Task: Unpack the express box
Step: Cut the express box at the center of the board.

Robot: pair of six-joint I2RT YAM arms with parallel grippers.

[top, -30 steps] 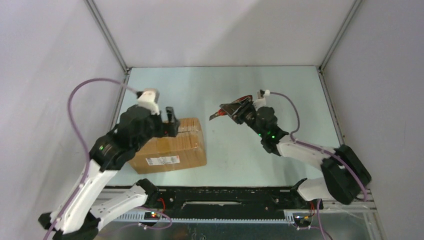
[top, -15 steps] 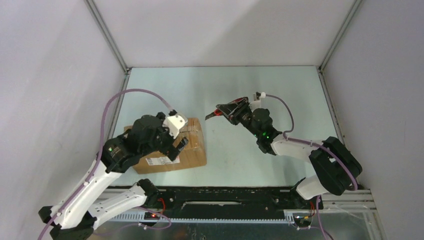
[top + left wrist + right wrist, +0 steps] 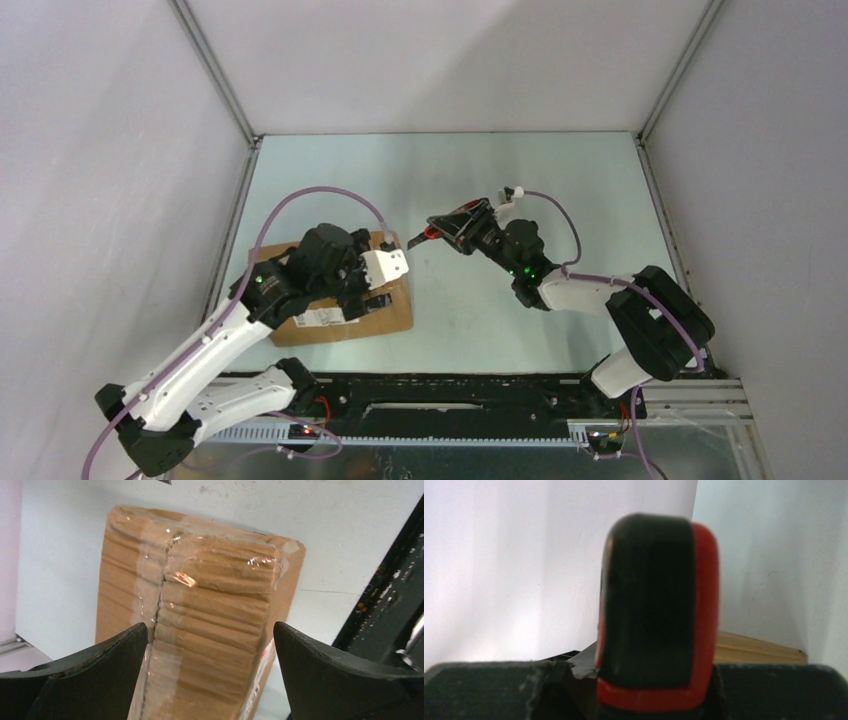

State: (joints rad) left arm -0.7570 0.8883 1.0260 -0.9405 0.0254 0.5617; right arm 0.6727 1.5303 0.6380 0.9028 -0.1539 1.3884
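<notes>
The express box (image 3: 392,316) is a brown taped carton with a white label (image 3: 325,319), lying at the near left of the table. My left gripper (image 3: 368,298) hovers over its right end, open and empty. In the left wrist view the box (image 3: 215,605) runs away between my spread fingers (image 3: 208,630), with the taped seam near the left finger. My right gripper (image 3: 465,226) is shut on a red and black utility knife (image 3: 440,228), its blade pointing left at the box's far right corner. In the right wrist view the knife handle (image 3: 654,620) fills the middle, with the box (image 3: 754,650) behind it.
A black rail (image 3: 450,400) runs along the near table edge and shows in the left wrist view (image 3: 390,605) right of the box. White enclosure walls stand on the left, far and right sides. The pale table (image 3: 520,170) stretches behind and right of the box.
My left arm has shifted a little right and down over the box's right end, wrist turned. My right gripper has carried the knife a little left toward the box.
</notes>
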